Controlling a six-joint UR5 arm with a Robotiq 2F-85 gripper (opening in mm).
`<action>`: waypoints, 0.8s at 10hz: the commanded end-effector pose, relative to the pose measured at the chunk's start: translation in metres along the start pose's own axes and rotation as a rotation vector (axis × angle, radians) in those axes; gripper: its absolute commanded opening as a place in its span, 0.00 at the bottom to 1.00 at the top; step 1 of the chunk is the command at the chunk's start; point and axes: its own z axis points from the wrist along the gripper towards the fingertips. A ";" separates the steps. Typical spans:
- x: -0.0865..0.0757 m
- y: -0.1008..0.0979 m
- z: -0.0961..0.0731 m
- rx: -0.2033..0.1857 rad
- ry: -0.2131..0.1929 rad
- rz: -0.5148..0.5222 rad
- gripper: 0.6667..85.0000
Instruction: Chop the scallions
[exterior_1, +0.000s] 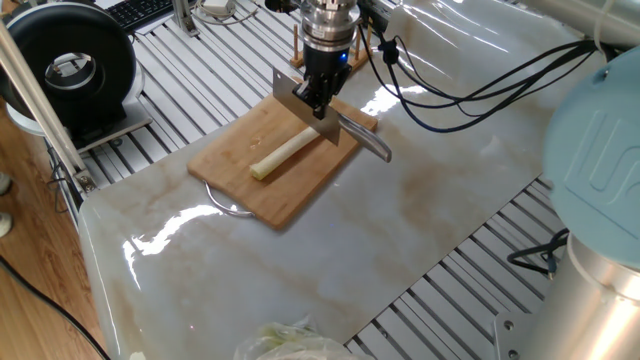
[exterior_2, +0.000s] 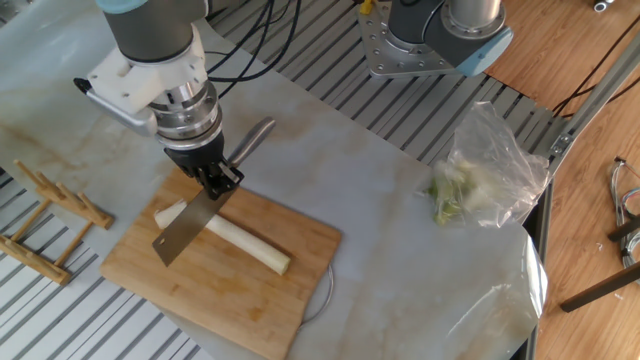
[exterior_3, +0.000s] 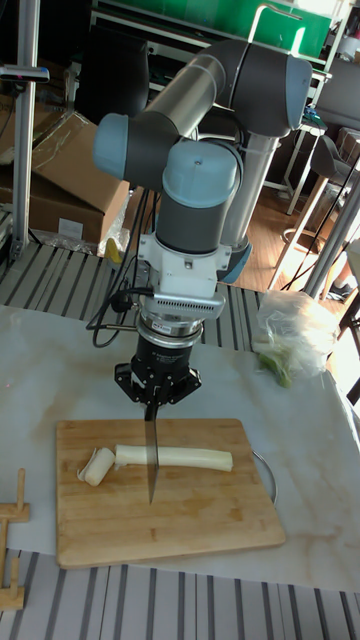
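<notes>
Arm: your UR5 arm (exterior_3: 200, 120) reaches down, wrist vertical.
Gripper: your gripper (exterior_2: 212, 180) points straight down, fingers clamped on the knife (exterior_2: 190, 222).
Blade: edge downward, tilted.

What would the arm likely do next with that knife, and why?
Probably lower the knife through the scallion for another cut. The pincer grips the knife, its blade is just above the stalk, across it, one short chunk already lies apart, and most of the stalk is uncut.
</notes>
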 end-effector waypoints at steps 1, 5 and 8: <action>-0.003 0.007 0.004 -0.027 -0.005 0.025 0.01; -0.003 0.006 0.005 -0.017 -0.006 0.038 0.01; -0.002 0.006 0.005 -0.017 -0.003 0.043 0.01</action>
